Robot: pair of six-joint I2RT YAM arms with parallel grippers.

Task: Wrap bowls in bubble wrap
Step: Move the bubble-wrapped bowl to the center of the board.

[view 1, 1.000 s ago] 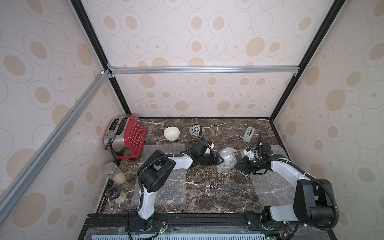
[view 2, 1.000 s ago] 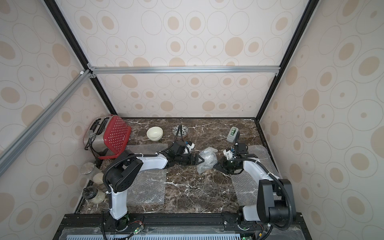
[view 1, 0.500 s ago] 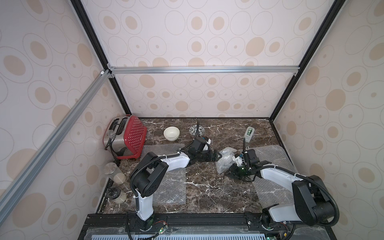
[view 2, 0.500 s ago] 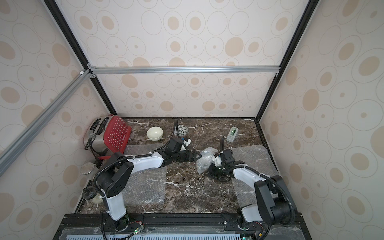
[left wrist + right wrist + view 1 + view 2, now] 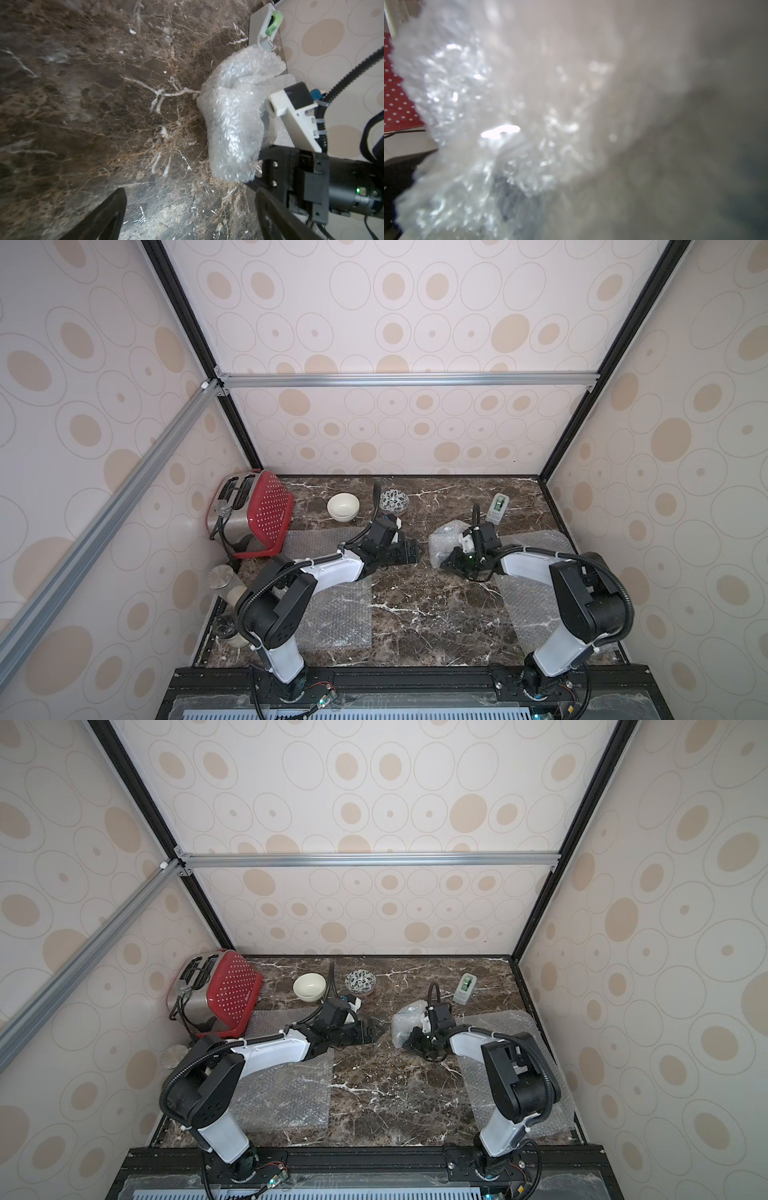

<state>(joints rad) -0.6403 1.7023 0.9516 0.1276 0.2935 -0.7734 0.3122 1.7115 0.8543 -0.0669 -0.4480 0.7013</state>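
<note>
Toward the right middle of the marble desk (image 5: 415, 614) lies one crumpled bundle (image 5: 445, 540) of bubble wrap, cloudy and closed over whatever it holds; the right claw (image 5: 450, 562) is pinching its near edge, and the right wrist view is filled with blurred film, so the grip looks firm though the contents cannot be made out; a third bowl is nowhere else in sight, so it is probably inside. The left claw (image 5: 415, 552) hangs just beside the bundle, spread wide and empty, clear of the plastic in the left wrist view.

At the back of the desk stand the cream bowl (image 5: 343, 506) and the leaf-patterned bowl (image 5: 395, 502), both bare and upright, well apart from any wrap; one flat sheet (image 5: 336, 614) lies under the left arm, and a second flat sheet (image 5: 528, 605) lies under the right arm, neither one folded or gathered.

By that reckoning about a third of the job is done: one bowl apparently bundled, two left to set on their sheets and fold in; whether the bundle needs the tape dispenser (image 5: 498, 508) nearby cannot be told.
</note>
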